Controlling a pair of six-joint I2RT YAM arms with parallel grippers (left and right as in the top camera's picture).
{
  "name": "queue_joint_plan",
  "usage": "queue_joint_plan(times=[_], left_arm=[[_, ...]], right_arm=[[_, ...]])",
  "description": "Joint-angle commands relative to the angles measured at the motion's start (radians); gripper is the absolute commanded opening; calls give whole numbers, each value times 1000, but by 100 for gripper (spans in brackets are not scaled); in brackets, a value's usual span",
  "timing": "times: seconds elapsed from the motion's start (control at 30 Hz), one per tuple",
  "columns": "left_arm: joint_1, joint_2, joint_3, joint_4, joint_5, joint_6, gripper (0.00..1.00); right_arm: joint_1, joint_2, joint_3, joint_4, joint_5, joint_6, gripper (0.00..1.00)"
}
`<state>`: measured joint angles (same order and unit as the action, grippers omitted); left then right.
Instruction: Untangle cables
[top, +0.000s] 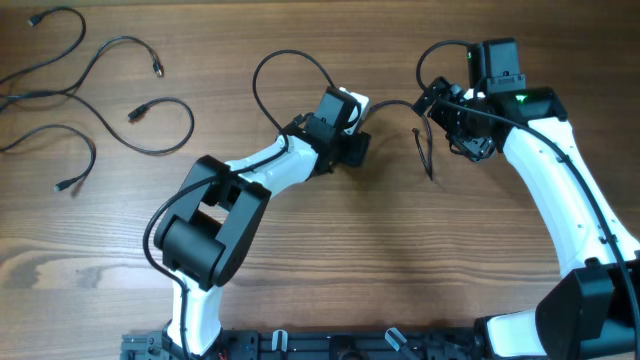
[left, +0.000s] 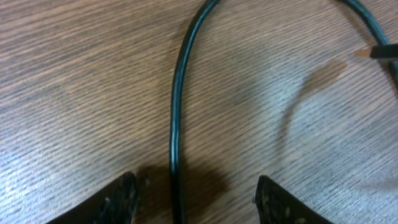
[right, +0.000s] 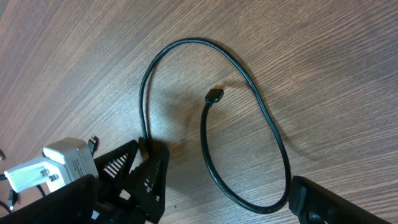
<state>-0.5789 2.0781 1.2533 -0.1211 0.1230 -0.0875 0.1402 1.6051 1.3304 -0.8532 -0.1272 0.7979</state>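
Left wrist view shows you the left gripper (left: 196, 185) spread, one cable (left: 176, 112) lying between its fingers (left: 119, 202); you cannot tell about the right gripper (top: 452, 125); other cables (top: 136, 113) lie well apart.

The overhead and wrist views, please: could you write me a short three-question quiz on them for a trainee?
1. True or false: in the left wrist view, the left gripper is shut on the cable.
2. Multiple choice: in the overhead view, the loose cables lie A) at the top left, B) at the bottom middle, C) at the bottom right.
3. Fill in: in the right wrist view, the plug end lies ___ the curve of its own cable.
Key: 1 false, its fingers stand apart with the cable between them; 2 A; 3 inside.
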Motion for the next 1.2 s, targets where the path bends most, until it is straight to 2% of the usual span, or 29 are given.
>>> queue_joint_plan(times=[0.0,0.07,0.17,0.27,0.3,0.57,0.67,0.83,1.0,1.17], left_arm=[[0,62,-10,-14,-45,4,59],[0,62,-10,-14,-85,5,51],[0,62,-10,-14,-139,5,27],[0,62,-10,-14,-143,5,13],[0,62,-10,-13,-143,5,4],[-3,33,-10,-14,-142,-2,4],[-3,-61,-10,-14,-129,-48,4],[-2,-243,-10,-20,-6,-52,4],[-2,-377,-10,-27,38,-56,4],[-2,-465,-10,-27,74,-56,4]], right_arm=[[0,-27,12,-2,-10,-16,100],[0,-27,12,-1,-9,-16,99],[1,-27,12,-1,-10,-16,100],[1,-27,12,-1,-13,-16,100],[0,-27,12,-1,-13,-16,100],[0,-27,12,-2,-27,-17,100],[0,-27,12,0,-32,-16,100],[1,-27,12,0,-32,-16,100],[1,-27,12,0,-41,-13,100],[1,-27,12,32,-180,-22,100]])
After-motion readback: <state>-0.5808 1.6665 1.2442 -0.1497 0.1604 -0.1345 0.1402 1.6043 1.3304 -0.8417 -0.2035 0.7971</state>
